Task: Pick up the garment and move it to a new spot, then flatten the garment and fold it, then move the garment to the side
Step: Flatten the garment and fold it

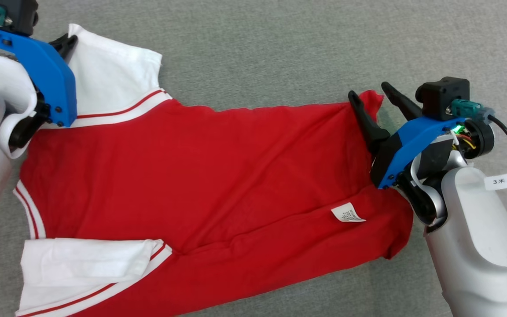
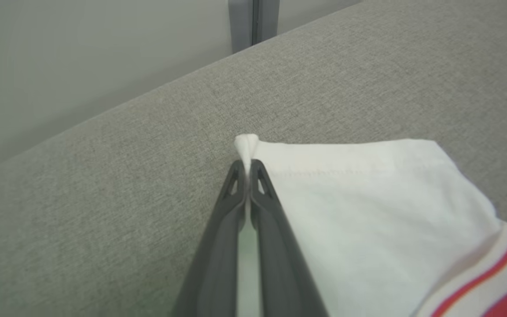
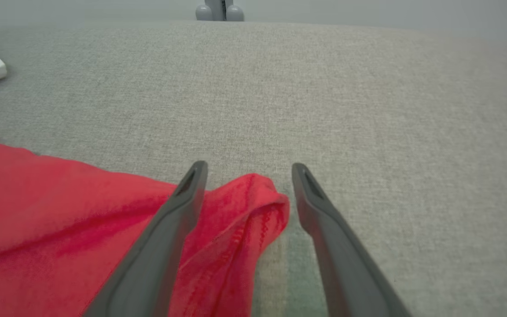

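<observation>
1. Nearest you in the head view is the right arm's silver forearm (image 1: 478, 246) at 4 o'clock, cut off by the frame. Its paper tag (image 1: 506, 179) carries a mark too small to trust.
2. The right gripper (image 1: 369, 91) stands with its jaws wide apart and holds nothing. They straddle the red hem corner (image 3: 253, 198) at 3 o'clock, one finger over cloth and the other over bare bench. You appear to be lined up for a pinch there.
3. The left gripper (image 2: 247, 165), at 10 o'clock, has its jaws pressed together on the outer corner of the white sleeve (image 2: 368, 198). A small tuft pokes past the tips.
4. The red short-sleeved shirt with white sleeves and red-striped trim (image 1: 200, 167) lies spread on the grey woven bench (image 1: 280, 44), neck end toward 9 o'clock and hem toward 3 o'clock. A hold at each end of the far edge would, I judge, let you pull that edge taut to flatten it.
5. Hidden or unclear:
   - The left gripper's blue housing (image 1: 46, 75) covers the shoulder seam.
   - The second sleeve (image 1: 86, 259) runs off the frame at 7 o'clock.
   - The print on the white care label (image 1: 347, 214) is unreadable.
   - You cannot tell whether the right fingers touch the cloth.
</observation>
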Tool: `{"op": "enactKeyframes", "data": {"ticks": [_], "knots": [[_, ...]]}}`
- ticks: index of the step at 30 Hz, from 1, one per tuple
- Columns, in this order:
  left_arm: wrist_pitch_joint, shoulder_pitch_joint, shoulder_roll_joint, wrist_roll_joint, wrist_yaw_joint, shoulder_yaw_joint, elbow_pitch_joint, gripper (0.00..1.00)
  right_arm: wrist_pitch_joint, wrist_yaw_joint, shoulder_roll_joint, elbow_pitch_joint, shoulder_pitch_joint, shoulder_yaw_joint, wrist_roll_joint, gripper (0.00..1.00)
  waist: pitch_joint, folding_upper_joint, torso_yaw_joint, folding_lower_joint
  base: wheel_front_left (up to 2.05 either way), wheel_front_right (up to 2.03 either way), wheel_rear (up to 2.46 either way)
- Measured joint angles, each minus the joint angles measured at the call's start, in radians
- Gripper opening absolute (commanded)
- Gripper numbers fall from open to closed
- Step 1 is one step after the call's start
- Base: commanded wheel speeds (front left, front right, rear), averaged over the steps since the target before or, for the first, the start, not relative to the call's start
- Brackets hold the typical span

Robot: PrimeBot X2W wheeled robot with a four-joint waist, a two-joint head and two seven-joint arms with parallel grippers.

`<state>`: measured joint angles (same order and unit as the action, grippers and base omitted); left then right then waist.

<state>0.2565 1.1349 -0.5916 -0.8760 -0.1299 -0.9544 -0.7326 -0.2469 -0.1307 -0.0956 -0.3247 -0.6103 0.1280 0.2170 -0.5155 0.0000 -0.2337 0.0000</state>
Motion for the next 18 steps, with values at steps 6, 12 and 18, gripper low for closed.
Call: {"op": "enactKeyframes", "data": {"ticks": [6, 12, 18], "knots": [[-0.053, 0.023, 0.007, -0.021, 0.000, -0.043, 0.009, 0.00, -0.069, 0.000, -0.015, -0.040, 0.004, -0.002, 0.007, 1.00, 0.007, 0.0000, 0.032, 0.0000, 0.00, 0.00, 0.00], [-0.102, 0.038, 0.016, -0.044, 0.000, -0.076, 0.002, 0.00, -0.111, 0.000, -0.040, -0.045, 0.011, -0.005, 0.006, 0.08, 0.017, 0.0000, 0.058, 0.0000, 0.00, 0.00, 0.00], [-0.186, 0.038, 0.030, -0.064, 0.000, -0.091, -0.017, 0.00, -0.050, 0.000, -0.051, -0.031, 0.017, -0.044, -0.001, 0.00, 0.038, 0.0000, 0.089, 0.0000, 0.00, 0.00, 0.00]]}}
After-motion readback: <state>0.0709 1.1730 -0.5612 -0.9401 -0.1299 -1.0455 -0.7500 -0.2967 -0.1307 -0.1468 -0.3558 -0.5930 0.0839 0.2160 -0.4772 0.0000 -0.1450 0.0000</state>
